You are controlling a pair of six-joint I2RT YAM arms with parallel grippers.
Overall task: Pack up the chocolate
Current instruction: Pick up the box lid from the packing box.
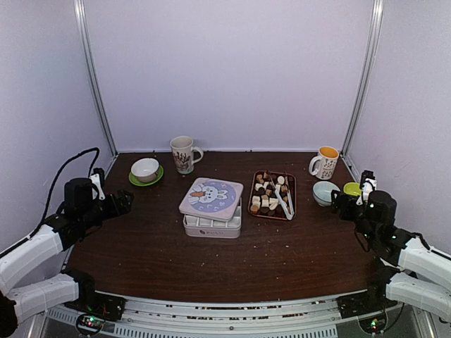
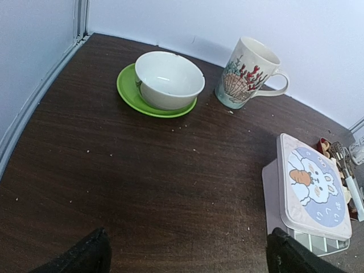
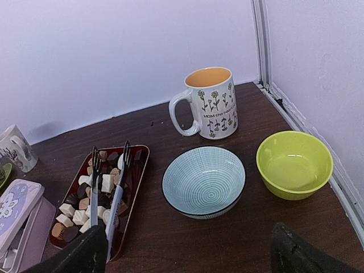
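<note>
The chocolate (image 1: 270, 194) lies in its tray (image 1: 251, 201) at centre right of the top view, with tongs (image 1: 285, 201) across it, beside the lidded box (image 1: 211, 204). The left tool (image 1: 118, 205) and right tool (image 1: 344, 204) hang wide open and empty at the frame's edges. Packing looks unstarted, and the lid likely must come off first.

Brown, tan, white chocolate (image 1: 264, 199); rabbit-print tin (image 2: 315, 190); lime bowl (image 3: 294, 164)
</note>
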